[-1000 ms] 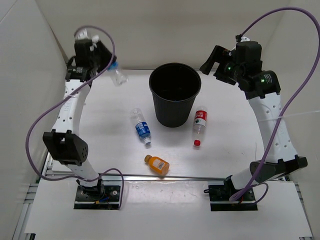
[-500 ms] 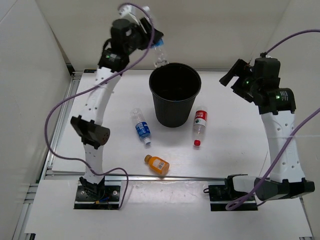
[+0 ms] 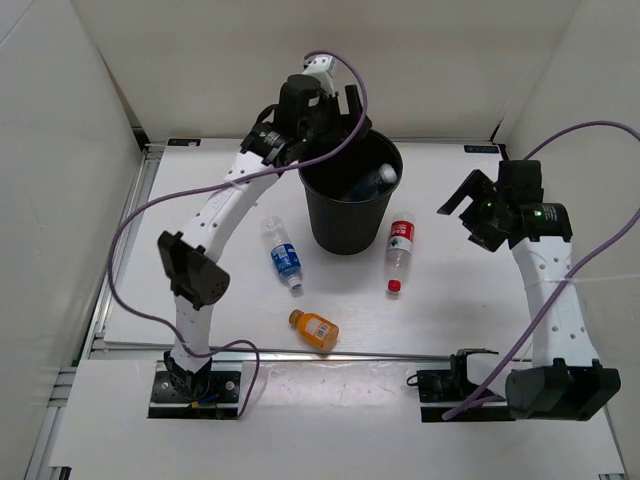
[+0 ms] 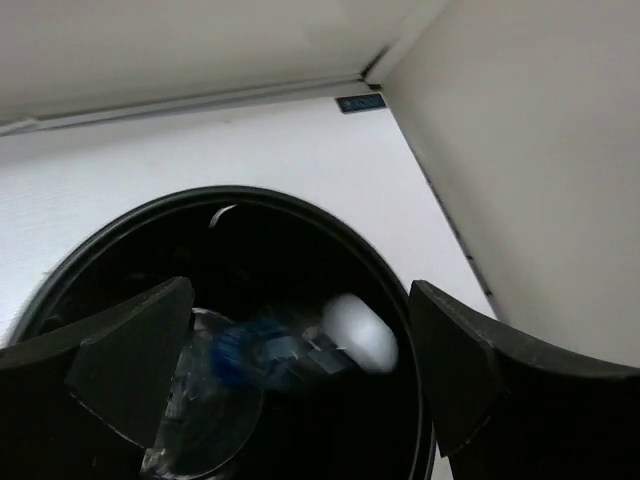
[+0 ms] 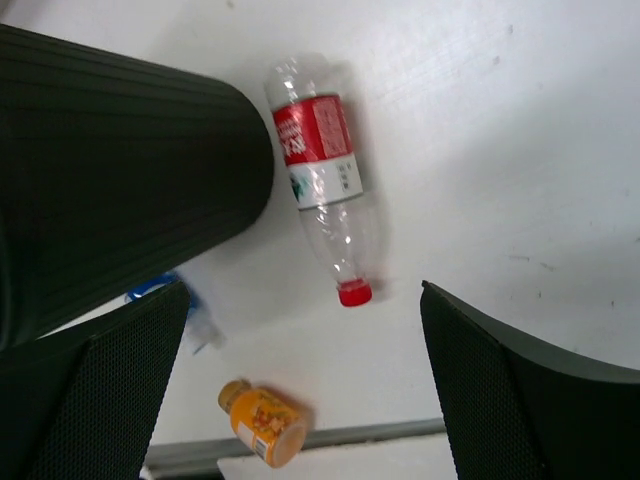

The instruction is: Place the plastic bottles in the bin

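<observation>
Since half a second ago, my left claw [image 3: 345, 108] is swinging in over the bin [image 3: 348, 222], jaws now spread wide. I am seeing the blue-labelled bottle [image 3: 372, 182] inside, just below it. Right claw [image 3: 462, 203] is hovering open, right of the bin.

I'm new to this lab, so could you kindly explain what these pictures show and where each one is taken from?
These are two robot arms bolted to a table, each ending in a two-finger gripper. One picture looks down from above; the other two come from cameras on the wrists. The left gripper hangs open over the black bin, with one bottle inside it. The right gripper is open too, holding nothing. On the table lie a blue-labelled bottle, a red-labelled bottle and an orange bottle.
</observation>
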